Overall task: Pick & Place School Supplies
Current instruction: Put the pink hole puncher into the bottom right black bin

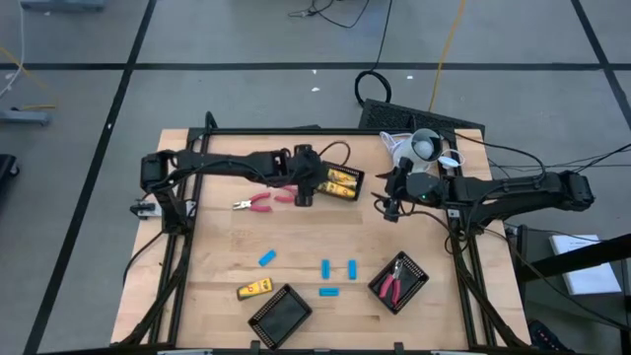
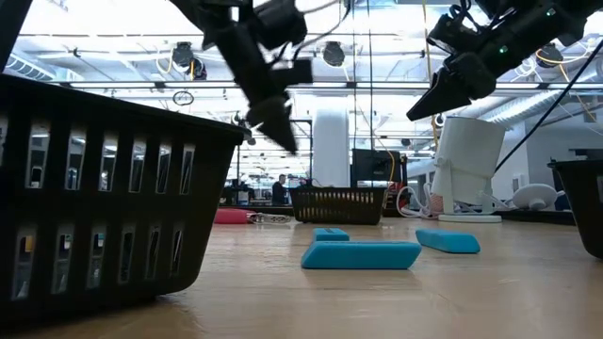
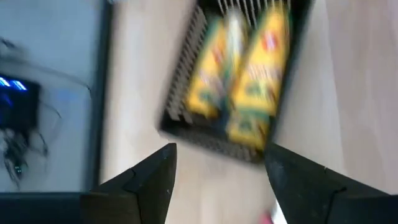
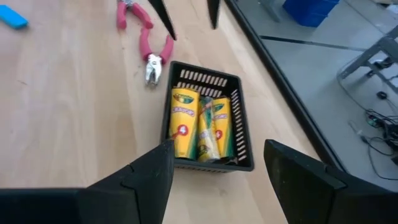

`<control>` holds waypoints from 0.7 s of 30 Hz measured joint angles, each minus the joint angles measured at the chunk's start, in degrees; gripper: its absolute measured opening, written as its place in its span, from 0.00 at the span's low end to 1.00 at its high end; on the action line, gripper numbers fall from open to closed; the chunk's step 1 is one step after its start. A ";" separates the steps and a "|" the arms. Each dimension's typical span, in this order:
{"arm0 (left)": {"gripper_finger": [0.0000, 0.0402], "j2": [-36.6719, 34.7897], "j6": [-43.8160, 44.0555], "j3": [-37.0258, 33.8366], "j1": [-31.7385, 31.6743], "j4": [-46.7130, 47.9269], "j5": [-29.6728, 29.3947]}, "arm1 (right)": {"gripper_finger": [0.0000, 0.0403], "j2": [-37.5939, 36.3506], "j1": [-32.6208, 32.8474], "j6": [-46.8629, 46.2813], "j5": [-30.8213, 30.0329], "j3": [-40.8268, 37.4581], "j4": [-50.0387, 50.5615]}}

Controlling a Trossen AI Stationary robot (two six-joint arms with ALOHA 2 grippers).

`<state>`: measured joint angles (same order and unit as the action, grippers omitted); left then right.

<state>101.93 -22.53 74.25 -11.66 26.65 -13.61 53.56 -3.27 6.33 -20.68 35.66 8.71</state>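
A black mesh tray (image 1: pixel 357 177) at the table's far middle holds yellow-and-black boxes (image 4: pixel 183 121) lying side by side. My left gripper (image 1: pixel 304 194) hangs open just left of and above that tray, which shows beyond its fingers (image 3: pixel 180 93); nothing is between them. My right gripper (image 1: pixel 392 209) stands open in the air to the tray's right, facing it (image 4: pixel 217 146). Red-handled pliers (image 1: pixel 258 203) lie flat on the wood left of the left gripper. Several blue pieces (image 1: pixel 325 267) and one yellow box (image 1: pixel 254 290) lie nearer the front.
An empty black tray (image 1: pixel 280 316) sits at the front edge, and another tray (image 1: pixel 412 268) to its right holds red pliers (image 1: pixel 392 286). A white lamp (image 1: pixel 424 148) stands at the far right with cables around it. Bare wood lies in the table's middle.
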 joint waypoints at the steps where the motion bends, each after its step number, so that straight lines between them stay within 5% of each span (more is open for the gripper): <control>1: 0.62 0.00 0.74 -1.05 0.00 1.21 0.02 | 0.59 0.00 0.00 -0.09 0.40 0.00 -0.04; 8: 0.62 0.06 5.54 -8.64 0.17 0.68 -1.52 | 0.59 0.00 0.02 0.38 1.45 0.00 0.52; 21: 0.62 0.04 11.20 -12.24 1.73 6.04 -0.84 | 0.59 0.02 1.61 -2.19 2.88 0.00 3.83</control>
<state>101.97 -11.33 62.00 -9.93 32.69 -14.44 53.58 -1.66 4.14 -17.80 35.66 12.54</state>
